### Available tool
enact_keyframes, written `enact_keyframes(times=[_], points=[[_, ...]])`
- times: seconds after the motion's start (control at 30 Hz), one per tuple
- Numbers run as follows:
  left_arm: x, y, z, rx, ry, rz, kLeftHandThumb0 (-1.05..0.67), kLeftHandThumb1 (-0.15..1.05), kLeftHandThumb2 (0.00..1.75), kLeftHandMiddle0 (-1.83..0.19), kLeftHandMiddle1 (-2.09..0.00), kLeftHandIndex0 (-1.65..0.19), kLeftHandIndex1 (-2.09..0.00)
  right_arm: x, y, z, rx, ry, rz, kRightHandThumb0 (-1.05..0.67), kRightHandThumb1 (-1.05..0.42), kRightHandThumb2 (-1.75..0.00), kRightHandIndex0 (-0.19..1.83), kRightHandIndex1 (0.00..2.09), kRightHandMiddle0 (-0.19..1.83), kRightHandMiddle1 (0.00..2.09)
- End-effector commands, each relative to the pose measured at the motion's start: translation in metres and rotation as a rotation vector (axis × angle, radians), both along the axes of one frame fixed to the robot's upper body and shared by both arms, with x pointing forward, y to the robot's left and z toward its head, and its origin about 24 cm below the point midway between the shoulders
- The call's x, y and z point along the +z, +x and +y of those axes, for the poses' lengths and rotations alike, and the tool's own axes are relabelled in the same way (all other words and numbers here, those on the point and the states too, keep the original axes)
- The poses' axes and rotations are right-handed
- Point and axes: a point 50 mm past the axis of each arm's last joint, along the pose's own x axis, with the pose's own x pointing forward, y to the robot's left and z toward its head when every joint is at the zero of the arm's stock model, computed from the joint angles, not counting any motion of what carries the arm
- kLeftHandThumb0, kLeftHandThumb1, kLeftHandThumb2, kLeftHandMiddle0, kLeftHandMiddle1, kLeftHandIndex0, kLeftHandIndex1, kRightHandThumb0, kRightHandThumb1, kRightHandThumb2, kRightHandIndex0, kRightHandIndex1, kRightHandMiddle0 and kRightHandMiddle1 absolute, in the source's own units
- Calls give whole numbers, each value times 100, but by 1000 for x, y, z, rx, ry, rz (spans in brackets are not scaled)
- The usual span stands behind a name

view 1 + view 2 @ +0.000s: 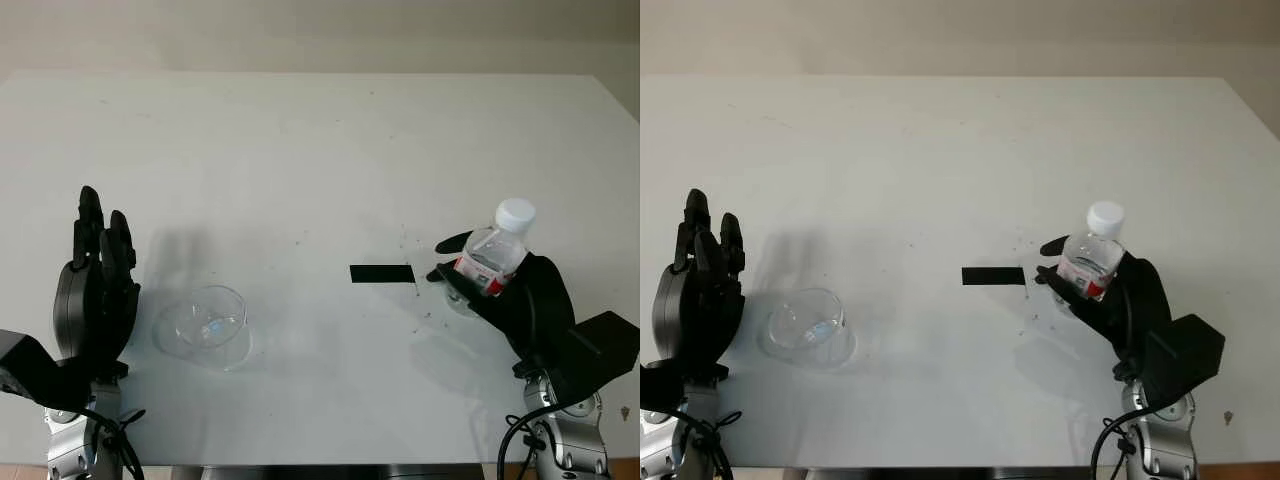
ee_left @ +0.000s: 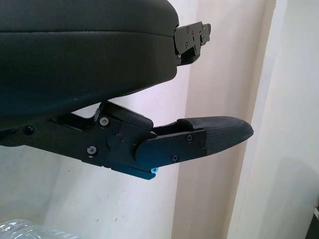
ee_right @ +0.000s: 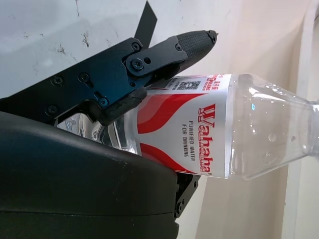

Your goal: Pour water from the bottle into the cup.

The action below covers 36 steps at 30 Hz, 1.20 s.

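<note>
A clear plastic water bottle [image 1: 494, 251] with a white cap and a red-and-white label stands upright at the table's right side. My right hand [image 1: 462, 262] is shut around its body; the wrist view shows the fingers [image 3: 164, 52] pressed against the label [image 3: 189, 124]. A clear glass cup [image 1: 207, 321] sits on the table at the left, apart from the bottle. My left hand [image 1: 97, 262] is open, held upright just left of the cup without touching it.
A short strip of black tape [image 1: 381, 273] lies on the white table [image 1: 320, 150] between cup and bottle. Small dark specks dot the surface near the tape. The table's far half is bare, with a wall behind it.
</note>
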Motion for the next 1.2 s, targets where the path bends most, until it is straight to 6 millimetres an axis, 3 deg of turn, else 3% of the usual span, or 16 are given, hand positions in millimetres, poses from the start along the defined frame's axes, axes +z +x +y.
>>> enact_keyframes(times=[0.0, 0.2, 0.43, 0.63, 0.87, 1.17], points=[[-2, -4, 1, 3, 0, 12, -70, 105, 58, 19, 0, 19, 0, 5, 3, 0, 11, 15, -40, -50, -105, -29, 84, 208, 68, 209], [0, -5, -2, 3, 3, 16, -71, 105, 55, 19, 0, 19, 0, 20, 23, 14, 78, -60, -109, -50, -105, -33, 65, 209, 49, 209], [2, -5, -5, -1, 5, 8, -74, 105, 53, 19, 0, 19, 0, 60, 56, 50, 150, -313, -217, -53, -105, -43, 50, 209, 29, 209], [1, -9, -8, -8, 1, -3, -73, 105, 52, 19, 0, 19, 0, 88, 76, 86, 249, -449, -327, -44, -105, -44, 68, 209, 34, 209], [2, -11, -12, -17, 7, -17, -75, 105, 50, 19, 0, 19, 0, 105, 85, 111, 290, -635, -479, -42, -105, -44, 107, 209, 65, 209], [3, -10, -14, -11, 17, -15, -77, 105, 49, 18, -1, 19, 0, 110, 88, 128, 293, -849, -621, -43, -105, -40, 109, 209, 67, 209]])
